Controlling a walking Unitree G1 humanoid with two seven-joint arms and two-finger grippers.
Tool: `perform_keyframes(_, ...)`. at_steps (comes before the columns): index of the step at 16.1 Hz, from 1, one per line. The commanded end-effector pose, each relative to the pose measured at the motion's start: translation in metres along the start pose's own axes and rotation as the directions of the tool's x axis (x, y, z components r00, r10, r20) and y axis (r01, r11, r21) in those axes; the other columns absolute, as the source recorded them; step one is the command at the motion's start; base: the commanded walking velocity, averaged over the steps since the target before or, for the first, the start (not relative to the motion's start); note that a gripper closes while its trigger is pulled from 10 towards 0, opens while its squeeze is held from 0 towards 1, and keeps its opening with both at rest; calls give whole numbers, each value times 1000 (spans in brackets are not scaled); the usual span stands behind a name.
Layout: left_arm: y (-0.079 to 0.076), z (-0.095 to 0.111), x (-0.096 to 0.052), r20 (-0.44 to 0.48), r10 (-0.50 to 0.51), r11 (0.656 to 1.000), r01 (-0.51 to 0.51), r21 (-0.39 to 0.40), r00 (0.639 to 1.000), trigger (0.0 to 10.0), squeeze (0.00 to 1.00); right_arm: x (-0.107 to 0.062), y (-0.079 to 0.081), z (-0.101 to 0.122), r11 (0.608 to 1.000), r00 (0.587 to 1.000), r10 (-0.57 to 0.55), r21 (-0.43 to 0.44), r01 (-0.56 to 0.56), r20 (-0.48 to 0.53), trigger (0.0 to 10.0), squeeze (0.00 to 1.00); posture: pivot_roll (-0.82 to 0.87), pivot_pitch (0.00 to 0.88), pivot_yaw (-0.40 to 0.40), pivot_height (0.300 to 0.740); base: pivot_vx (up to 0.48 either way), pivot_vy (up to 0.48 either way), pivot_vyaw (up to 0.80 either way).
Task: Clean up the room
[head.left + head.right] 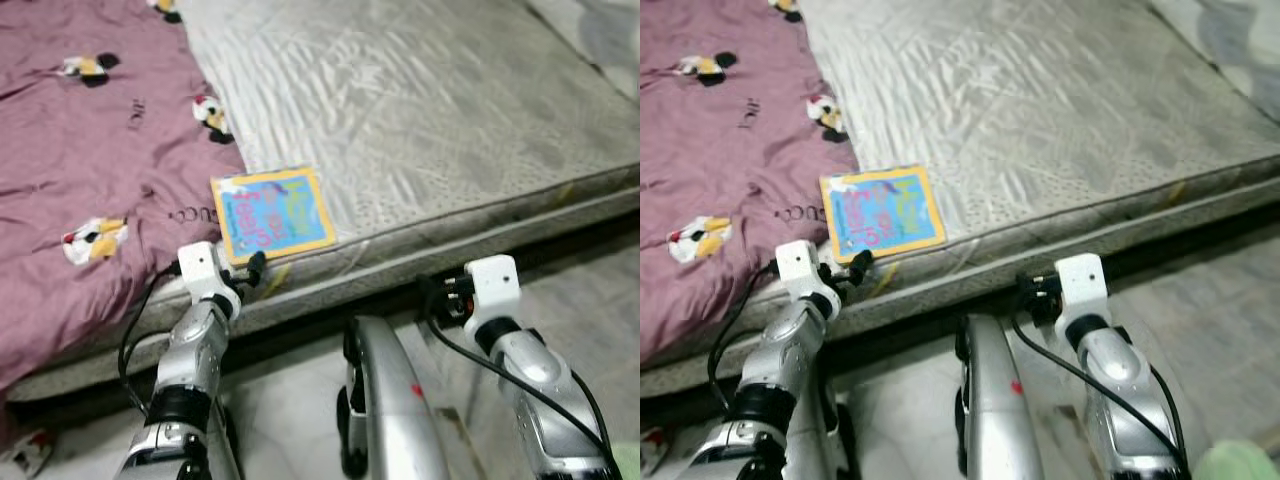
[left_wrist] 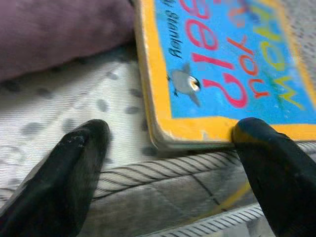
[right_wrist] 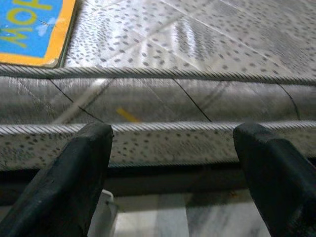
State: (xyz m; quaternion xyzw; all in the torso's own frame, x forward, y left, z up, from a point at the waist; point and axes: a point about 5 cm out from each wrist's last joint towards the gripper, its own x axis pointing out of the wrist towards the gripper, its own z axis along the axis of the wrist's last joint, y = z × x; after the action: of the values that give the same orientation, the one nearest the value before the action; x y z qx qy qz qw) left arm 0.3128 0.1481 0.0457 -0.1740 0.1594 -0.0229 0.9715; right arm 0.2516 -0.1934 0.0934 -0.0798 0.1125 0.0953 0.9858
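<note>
Picture book (image 1: 272, 212) flat on mattress (image 1: 430, 120) near front edge, beside purple blanket (image 1: 90, 180). Left gripper (image 2: 168, 163) spread wide, empty, fingers bracketing book's near corner. Right gripper (image 3: 173, 163) also wide open, empty, facing mattress side. Advise: slide one finger under overhanging cover, pinch near edge squarely, lift without snagging blanket.

Soft, even indoor light fills both eye views, with no hard shadows. The quilted mattress (image 1: 430, 110) carries a pale sheen across its folds, strongest near its middle. A dark band of shade runs under the mattress edge. Both eye views are slightly soft and grainy. In the left wrist view the book (image 2: 232, 64) is mostly sharp, and the black fingers (image 2: 69, 173) are out of focus.
</note>
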Motion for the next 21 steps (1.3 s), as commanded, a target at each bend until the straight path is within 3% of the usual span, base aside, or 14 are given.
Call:
perform_keyframes(1, 3, -10, -1, -42, 0, 1000, -1, -10, 999, 10000, 0, -2, -1, -1, 1000, 1000, -9, 0, 9, -4, 10000, 0, -193, 232, -69, 522, 0, 0, 0)
perform_keyframes(5, 11, 5, 6, 5, 22, 998, -21, -60, 1000, 10000, 0, -5, -2, 4, 1000, 1000, -11, -14, 11, 16, 10000, 0, -197, 233, -71, 522, 0, 0, 0)
perform_keyframes(7, 13, 12, 10, 18, 21, 997, -20, -77, 1000, 10000, 0, -11, -2, 12, 997, 998, 35, -66, -32, 43, 10000, 0, -203, 235, -74, 522, 0, 0, 0)
perform_keyframes(10, 14, 23, 17, 44, 20, 996, -16, -92, 999, 10000, 0, -16, -13, 11, 996, 1000, 12, -88, -10, 26, 10000, 0, -219, 233, -81, 522, 0, 0, 0)
perform_keyframes(11, 13, 28, 21, 50, 3, 986, 5, -165, 999, 10000, 0, -15, -14, 11, 996, 1000, 13, -88, -11, 23, 10000, 0, -225, 228, -83, 522, 0, 0, 0)
perform_keyframes(15, 4, 31, 27, 16, -101, 965, 102, -241, 995, 10000, 0, -13, -13, 19, 996, 999, 27, -90, -24, 37, 10000, 0, -271, 205, -90, 522, 0, 0, 0)
perform_keyframes(16, -2, 34, 30, 20, -137, 958, 137, -252, 990, 3294, 0, -14, -17, 20, 995, 999, 21, -96, -17, 40, 10000, 0, -275, 200, -93, 522, 0, 0, 0)
perform_keyframes(17, -4, 36, 32, 22, -141, 958, 142, -247, 990, 0, 0, -14, -19, 20, 995, 999, 16, -102, -12, 38, 10000, 0, -274, 192, -93, 522, 0, 0, 0)
perform_keyframes(21, -5, 39, 34, 12, -145, 956, 143, -257, 989, 0, 0, -3, -17, 25, 995, 998, 10, -100, -4, 61, 10000, 0, -258, 165, -83, 522, 0, 0, 0)
